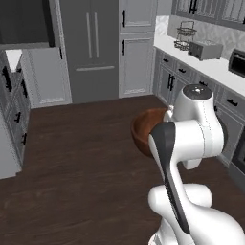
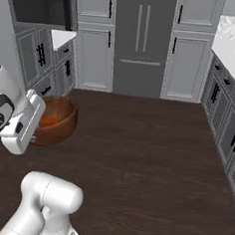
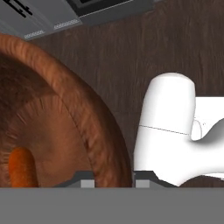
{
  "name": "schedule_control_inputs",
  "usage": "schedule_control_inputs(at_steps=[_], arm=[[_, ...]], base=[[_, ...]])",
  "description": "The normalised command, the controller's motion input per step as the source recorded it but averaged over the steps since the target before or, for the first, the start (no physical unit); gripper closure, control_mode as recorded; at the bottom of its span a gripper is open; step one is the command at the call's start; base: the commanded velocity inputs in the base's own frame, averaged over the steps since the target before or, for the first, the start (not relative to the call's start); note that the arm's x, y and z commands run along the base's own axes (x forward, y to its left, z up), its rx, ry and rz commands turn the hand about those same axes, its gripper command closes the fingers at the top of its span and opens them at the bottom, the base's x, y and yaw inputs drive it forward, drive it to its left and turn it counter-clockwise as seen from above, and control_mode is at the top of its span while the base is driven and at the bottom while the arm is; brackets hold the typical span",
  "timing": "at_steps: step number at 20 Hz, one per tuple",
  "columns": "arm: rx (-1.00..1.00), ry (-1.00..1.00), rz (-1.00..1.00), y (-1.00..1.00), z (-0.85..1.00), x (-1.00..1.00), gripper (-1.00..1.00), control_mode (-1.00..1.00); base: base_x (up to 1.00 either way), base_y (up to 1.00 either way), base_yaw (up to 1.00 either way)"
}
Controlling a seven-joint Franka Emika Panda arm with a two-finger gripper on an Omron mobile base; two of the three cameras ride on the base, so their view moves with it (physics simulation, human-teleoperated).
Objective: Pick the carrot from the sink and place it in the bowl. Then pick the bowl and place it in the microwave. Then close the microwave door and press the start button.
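Dark wood flooring (image 1: 81, 158) stretches across a grey-cabineted kitchen, with a tall grey double-door refrigerator (image 1: 91, 48) against the far wall and a white countertop (image 1: 210, 64) carrying a silver toaster (image 1: 205, 49) and a wire basket (image 1: 185, 36). Above the floor, the white arm's two-finger gripper (image 3: 113, 181) grips the rim of the round, reddish-brown wooden bowl (image 1: 143, 130), one dark fingertip inside the wall and one outside, as the hand view shows. The bowl hangs in the air, well clear of the counters. Inside it, the small orange carrot (image 3: 21, 168) lies against the glossy bottom; from the right base view, an orange patch shows inside the bowl.
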Motion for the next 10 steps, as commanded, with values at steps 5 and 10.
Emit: schedule_control_inputs(at_steps=[5,10], arm=[[0.00,0.00,0.00,0.00,0.00,0.00,1.00,1.00],[0.00,0.00,0.00,0.00,0.00,0.00,1.00,1.00]], base=[[1.00,-0.50,0.00],[1.00,-0.52,0.02]])
